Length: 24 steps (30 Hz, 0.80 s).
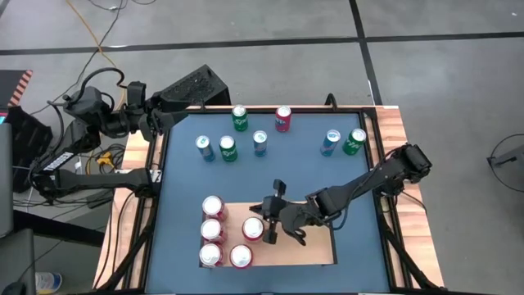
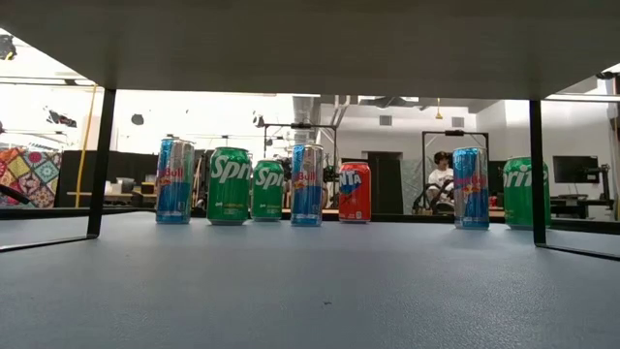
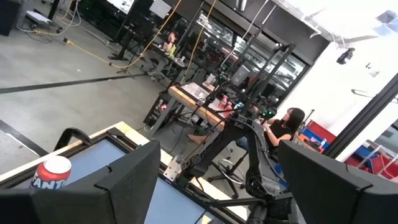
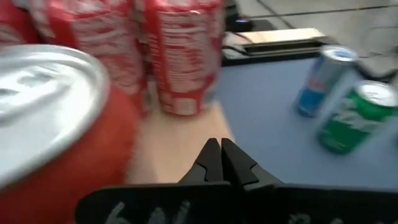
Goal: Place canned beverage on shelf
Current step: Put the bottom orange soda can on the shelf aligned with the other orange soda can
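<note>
Jaws of the right gripper [image 1: 274, 223] look shut, just beside a red can [image 1: 253, 229] with a silver top, standing on the pale wooden shelf [image 1: 315, 246].

A robotics lab or workshop: the blue-topped bench with its striped wooden frame and black rails [image 1: 395, 147] stands on a bare grey concrete floor [image 1: 442, 74] crossed by loose yellow and black cables [image 1: 98, 37]. Beyond it the low view looks into a large open hall with black metal equipment frames [image 2: 315, 155], a dark monitor screen [image 2: 572, 173] and a seated person [image 2: 442, 179] at another workstation
</note>
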Tool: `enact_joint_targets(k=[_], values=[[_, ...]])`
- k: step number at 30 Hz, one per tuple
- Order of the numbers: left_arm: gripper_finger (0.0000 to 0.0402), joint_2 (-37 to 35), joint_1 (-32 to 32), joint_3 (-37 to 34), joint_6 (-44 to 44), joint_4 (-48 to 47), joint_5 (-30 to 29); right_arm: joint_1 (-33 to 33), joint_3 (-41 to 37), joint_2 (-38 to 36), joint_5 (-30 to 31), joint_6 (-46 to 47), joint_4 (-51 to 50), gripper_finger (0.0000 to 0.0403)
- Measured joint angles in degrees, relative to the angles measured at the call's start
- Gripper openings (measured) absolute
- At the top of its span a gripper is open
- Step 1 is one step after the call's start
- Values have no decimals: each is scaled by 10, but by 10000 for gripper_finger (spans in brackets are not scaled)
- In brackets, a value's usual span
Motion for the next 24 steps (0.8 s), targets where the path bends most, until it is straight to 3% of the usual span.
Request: enact_joint_targets(k=[5, 8, 15, 24], values=[[309, 0, 0, 0, 0, 0, 0, 40, 1, -38, 113, 59, -79, 0], [309, 0, 0, 0, 2, 0, 0, 60, 1, -45, 126, 131, -130, 0], [309, 0, 0, 0, 14, 1, -6, 97, 0, -14, 165, 221, -135, 0], [309, 0, 0, 0, 14, 1, -18, 98, 0, -6, 178, 237, -123, 0]])
